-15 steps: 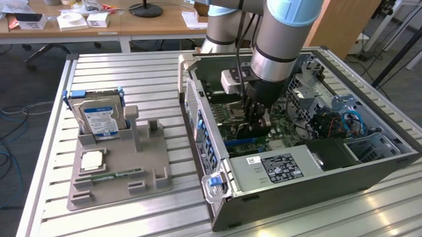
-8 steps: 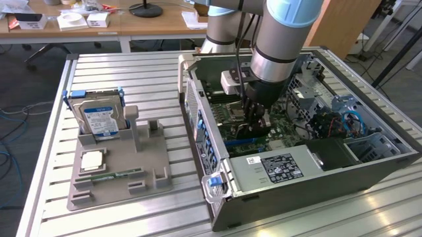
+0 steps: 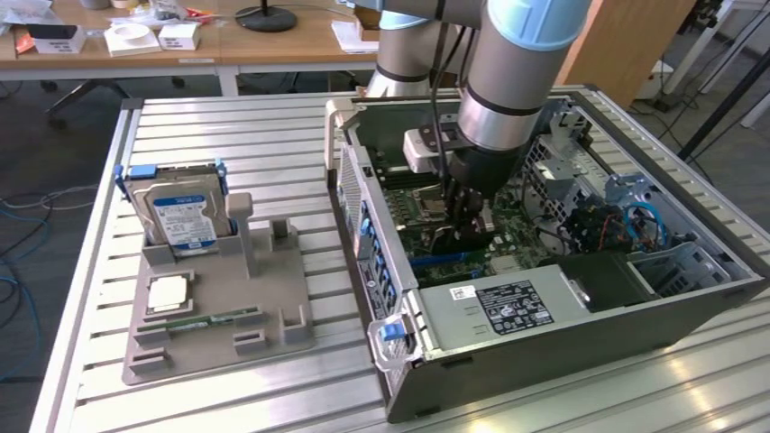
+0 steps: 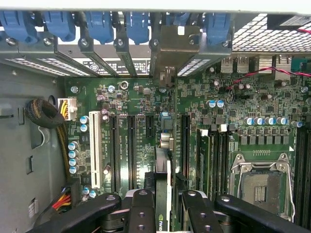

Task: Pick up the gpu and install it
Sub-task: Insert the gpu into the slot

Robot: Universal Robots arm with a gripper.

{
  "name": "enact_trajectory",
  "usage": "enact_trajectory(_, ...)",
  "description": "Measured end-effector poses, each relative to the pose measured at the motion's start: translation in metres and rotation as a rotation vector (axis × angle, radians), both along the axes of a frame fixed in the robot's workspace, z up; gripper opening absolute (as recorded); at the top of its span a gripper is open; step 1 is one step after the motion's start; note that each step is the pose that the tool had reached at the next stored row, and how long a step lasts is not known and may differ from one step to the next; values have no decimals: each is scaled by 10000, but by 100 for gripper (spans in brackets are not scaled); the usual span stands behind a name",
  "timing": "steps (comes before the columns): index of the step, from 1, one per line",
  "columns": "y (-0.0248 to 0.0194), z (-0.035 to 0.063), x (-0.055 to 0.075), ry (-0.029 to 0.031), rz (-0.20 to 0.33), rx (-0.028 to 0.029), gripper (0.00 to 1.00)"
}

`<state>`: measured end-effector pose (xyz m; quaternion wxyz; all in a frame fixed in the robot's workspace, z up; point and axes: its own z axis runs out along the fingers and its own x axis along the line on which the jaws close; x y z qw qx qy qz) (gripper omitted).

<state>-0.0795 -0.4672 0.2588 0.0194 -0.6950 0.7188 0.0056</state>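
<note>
Two black fingers (image 4: 141,211) of the gripper (image 4: 165,213) are clamped on the gpu (image 4: 163,187), which stands on edge between them (a green logo shows on its near end). The card hangs inside the open computer case (image 3: 578,352), low over the motherboard (image 4: 121,97) and in line with its long slots (image 4: 131,150), far end toward the case's rear wall of blue clips (image 4: 99,22). Outside the case, a hard drive (image 3: 180,212) stands in a grey holder (image 3: 283,298).
</note>
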Motion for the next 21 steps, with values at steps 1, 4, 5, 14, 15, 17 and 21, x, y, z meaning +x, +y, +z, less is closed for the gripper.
enact_trajectory(1,0,1,2,3,-1,-1,26)
enact_trajectory(4,0,1,3,5,0,-2,26)
enact_trajectory(5,0,1,3,5,0,-2,26)
enact_trajectory(14,0,1,6,121,-1,-2,26)
enact_trajectory(15,0,1,6,123,0,-2,26)
enact_trajectory(17,0,1,6,124,-1,-3,26)
enact_trajectory(21,1,-10,7,122,-1,3,26)
